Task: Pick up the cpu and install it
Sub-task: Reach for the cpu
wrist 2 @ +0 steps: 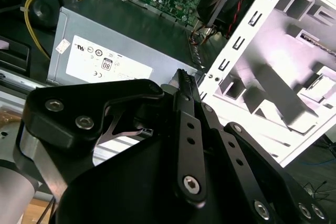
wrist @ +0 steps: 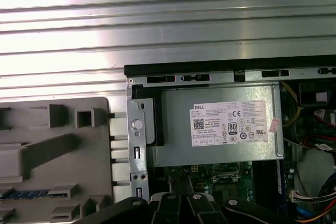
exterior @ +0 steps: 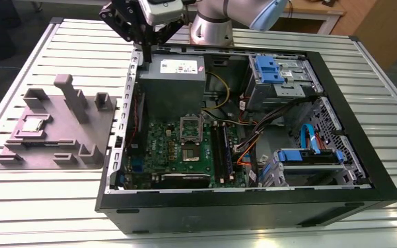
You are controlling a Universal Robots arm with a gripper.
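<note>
The cpu (exterior: 33, 124), a small shiny silver square, lies in a recess of the grey fixture tray (exterior: 54, 155) at the exterior view's left, beside the open computer case (exterior: 254, 206). My gripper (exterior: 145, 50) hangs over the case's far left corner, above the grey power supply (exterior: 172, 77), well away from the cpu. Its black fingers (wrist 2: 181, 85) are pressed together with nothing between them, and both wrist views show them shut. The green motherboard (exterior: 178, 155) lies in the case with its cpu socket (exterior: 190, 152) exposed and a metal plate (exterior: 190, 125) standing just behind it.
The case holds long black RAM slots (exterior: 219, 147), blue drive brackets (exterior: 271, 70), cables and a graphics card (exterior: 181, 180). The fixture tray has upright posts (exterior: 71, 95). Everything rests on a ribbed metal table (exterior: 47, 206). The arm's base (exterior: 212, 26) stands behind the case.
</note>
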